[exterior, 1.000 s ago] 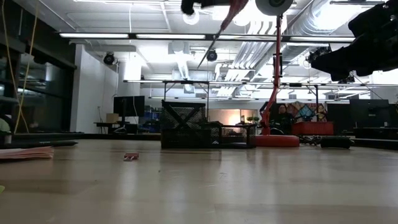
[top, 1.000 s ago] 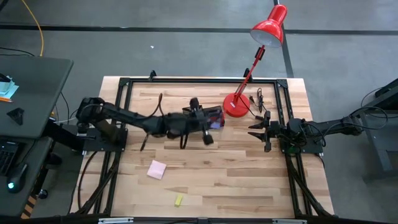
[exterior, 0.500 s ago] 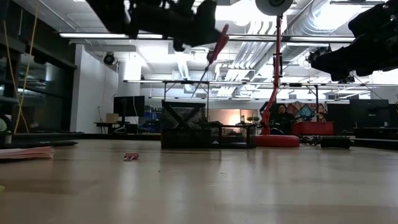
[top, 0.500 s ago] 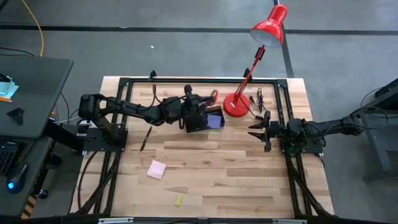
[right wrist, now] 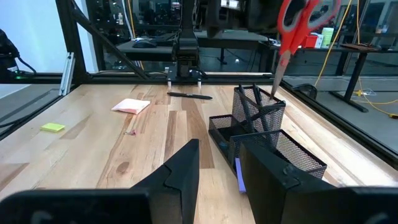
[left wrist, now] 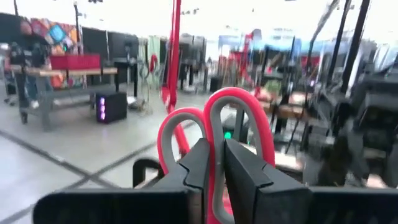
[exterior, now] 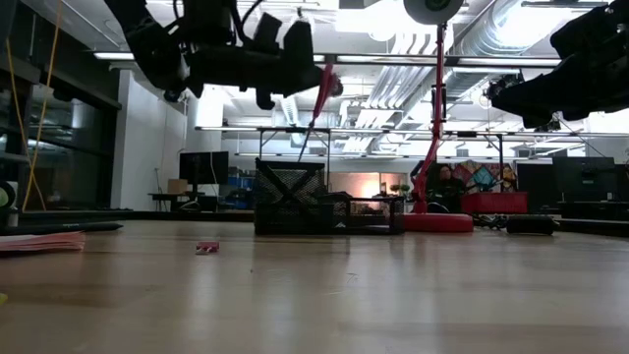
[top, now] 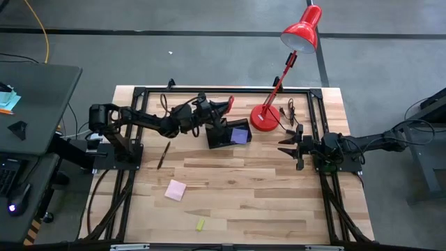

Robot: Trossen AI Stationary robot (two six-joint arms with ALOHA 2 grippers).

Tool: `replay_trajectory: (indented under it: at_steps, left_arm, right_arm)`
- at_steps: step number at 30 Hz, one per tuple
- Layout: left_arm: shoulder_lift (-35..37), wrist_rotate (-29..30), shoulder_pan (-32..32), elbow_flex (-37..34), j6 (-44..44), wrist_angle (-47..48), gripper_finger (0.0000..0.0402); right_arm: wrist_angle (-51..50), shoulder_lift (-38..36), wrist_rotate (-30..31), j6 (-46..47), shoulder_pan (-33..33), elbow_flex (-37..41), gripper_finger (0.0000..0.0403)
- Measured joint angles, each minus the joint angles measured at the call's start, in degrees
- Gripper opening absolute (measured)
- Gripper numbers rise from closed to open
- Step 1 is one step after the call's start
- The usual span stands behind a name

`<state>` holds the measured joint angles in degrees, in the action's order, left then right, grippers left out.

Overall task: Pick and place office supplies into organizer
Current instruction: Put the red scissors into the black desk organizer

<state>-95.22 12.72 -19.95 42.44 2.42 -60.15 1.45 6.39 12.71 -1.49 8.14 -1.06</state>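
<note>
Red-handled scissors (top: 226, 104) hang in my left gripper (top: 212, 113), which is shut on them over the far side of the black mesh organizer (top: 224, 132). Seen from the low view, the scissors (exterior: 316, 98) slant blades down. Their tip (exterior: 299, 158) reaches the rim of the organizer's tall cup (exterior: 290, 195); whether it is inside I cannot tell. A purple sticky pad (top: 240, 136) lies in the organizer. On the table lie a black pen (top: 162, 155), a pink pad (top: 175, 189) and a yellow piece (top: 200, 224). My right gripper (top: 288, 146) waits open at the right. My left gripper pinches the scissors' handle end (left wrist: 210, 127) between its two fingers (left wrist: 242, 171), where the two red loops meet. The fingers come in about level from the table's left. The scissors are lifted clear of the table and hang below the fingers (right wrist: 305, 18), blades slanting down toward the tall cup (right wrist: 258, 109).
A red desk lamp stands with its round base (top: 265, 118) just right of the organizer, its arm and shade (top: 302, 31) reaching past the far edge. A black frame (top: 209, 89) borders the table. Bare wood lies between the organizer and the near edge.
My left gripper has carried the scissors toward the far edge and a little left, sinking and rolling as it went. The scissors have come down from well above the organizer until their tip is at the tall cup's rim.
</note>
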Motion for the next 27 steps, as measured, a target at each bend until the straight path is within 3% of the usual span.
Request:
replay_trajectory:
  at_steps: [10,21,27]
  left_arm:
    - [0.39,-1.58,0.09,0.99,1.49,-0.43,0.002]
    - [1.19,4.55,1.99,1.53,3.59,1.56,0.0015]
    - [4.94,4.56,1.99,1.53,3.47,3.02,0.0016]
  right_arm:
    - [0.0,0.0,0.13,0.01,0.0,0.0,0.0108]
    - [0.0,0.0,0.09,0.02,-0.02,0.0,0.0108]
    - [0.0,0.0,-0.15,0.01,-0.01,0.0,0.0108]
